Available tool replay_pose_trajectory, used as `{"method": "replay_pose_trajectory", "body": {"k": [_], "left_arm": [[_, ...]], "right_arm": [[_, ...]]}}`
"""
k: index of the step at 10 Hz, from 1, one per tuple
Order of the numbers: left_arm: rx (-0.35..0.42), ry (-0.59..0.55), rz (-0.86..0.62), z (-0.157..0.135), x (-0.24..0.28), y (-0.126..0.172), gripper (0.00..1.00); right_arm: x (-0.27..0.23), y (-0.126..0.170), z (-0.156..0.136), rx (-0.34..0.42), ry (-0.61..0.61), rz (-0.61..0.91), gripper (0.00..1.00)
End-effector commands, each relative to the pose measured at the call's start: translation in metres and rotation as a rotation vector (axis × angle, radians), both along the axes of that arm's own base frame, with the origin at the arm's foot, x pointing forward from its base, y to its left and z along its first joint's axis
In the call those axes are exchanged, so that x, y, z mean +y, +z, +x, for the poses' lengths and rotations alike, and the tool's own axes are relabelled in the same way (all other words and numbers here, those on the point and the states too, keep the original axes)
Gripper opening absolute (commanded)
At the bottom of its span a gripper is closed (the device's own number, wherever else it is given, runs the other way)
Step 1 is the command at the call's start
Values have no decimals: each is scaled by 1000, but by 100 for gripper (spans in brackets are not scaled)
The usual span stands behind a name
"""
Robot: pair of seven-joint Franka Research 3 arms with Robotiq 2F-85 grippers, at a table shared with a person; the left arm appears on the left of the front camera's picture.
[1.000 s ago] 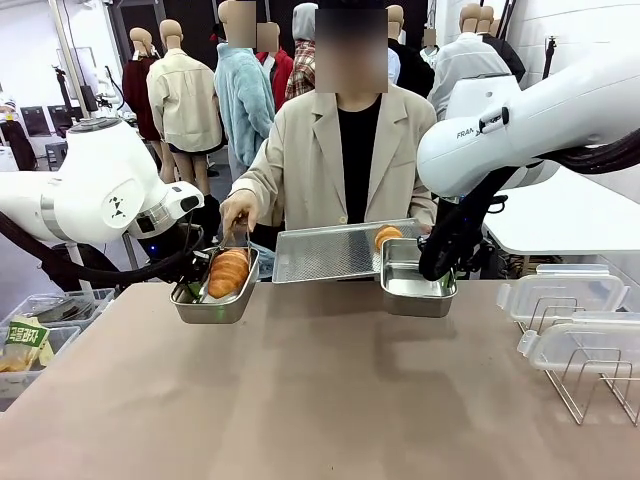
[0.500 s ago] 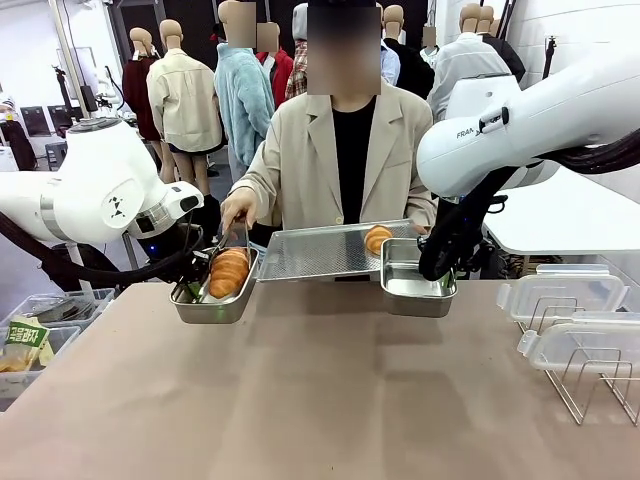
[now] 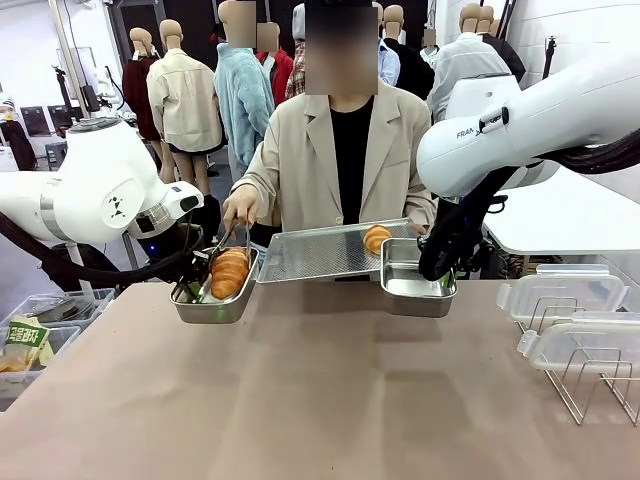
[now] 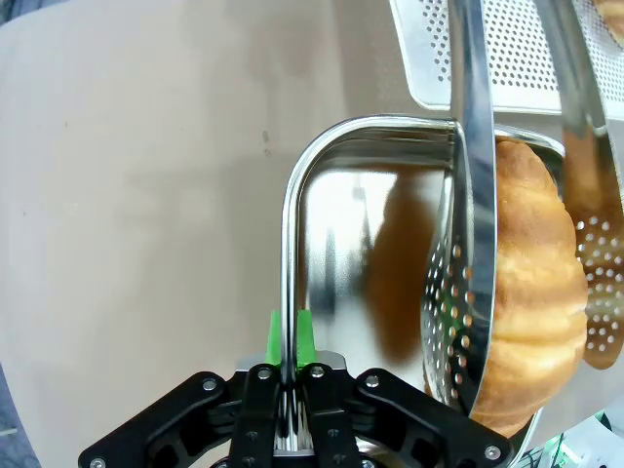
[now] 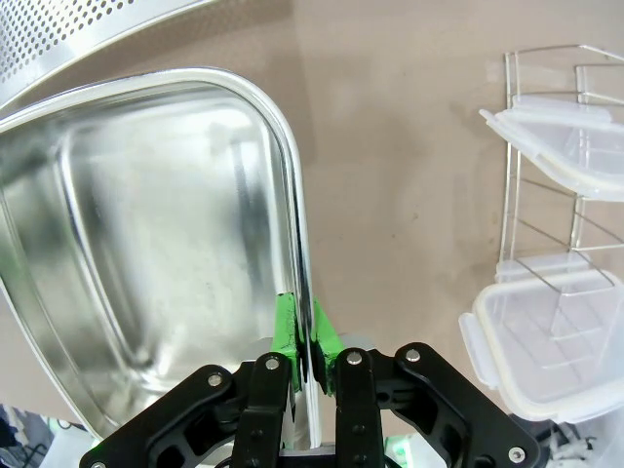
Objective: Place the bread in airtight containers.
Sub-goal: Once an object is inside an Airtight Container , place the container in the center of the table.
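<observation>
Front view, left pan (image 3: 213,303): left of centre; whether it rests on the table or hangs above it cannot be told.
Bread (image 3: 228,273): one piece lies lengthwise inside the left pan.
Left gripper (image 4: 291,336): fingers narrow, clamped on the left pan's rim; in the front view it is visible above the pan's left rim.
Tongs (image 3: 224,243): in the person's hand (image 3: 240,207), perforated blades on either side of the bread; the left wrist view cuts off the handles.
Right pan (image 3: 417,292): bare steel inside.
Right gripper (image 5: 302,327): fingers narrow, pinching the right pan's rim.
Second bread (image 3: 377,238): on the tray (image 3: 320,255), at its right end, just beside the right pan; what supports the tray is hidden.
Lids (image 3: 560,290): two, clear, on the rack (image 3: 590,390) at the right; partly cut off by the picture edge.
</observation>
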State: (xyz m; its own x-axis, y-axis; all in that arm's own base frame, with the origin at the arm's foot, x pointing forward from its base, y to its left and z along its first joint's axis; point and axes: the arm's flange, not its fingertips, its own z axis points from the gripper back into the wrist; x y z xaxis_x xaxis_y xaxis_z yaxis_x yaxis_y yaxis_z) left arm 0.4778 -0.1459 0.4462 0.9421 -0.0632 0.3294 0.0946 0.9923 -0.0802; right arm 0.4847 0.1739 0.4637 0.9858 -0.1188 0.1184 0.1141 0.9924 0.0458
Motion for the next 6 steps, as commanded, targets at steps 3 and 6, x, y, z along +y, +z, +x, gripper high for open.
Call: {"method": "replay_pose_trajectory", "body": {"k": [3, 6], "left_arm": [[-17, -17, 3, 1, 3, 4, 0], [-17, -17, 3, 1, 3, 4, 0]], "right_arm": [[-1, 0, -1, -20, 5, 5, 0], [-1, 0, -1, -20, 5, 5, 0]]}}
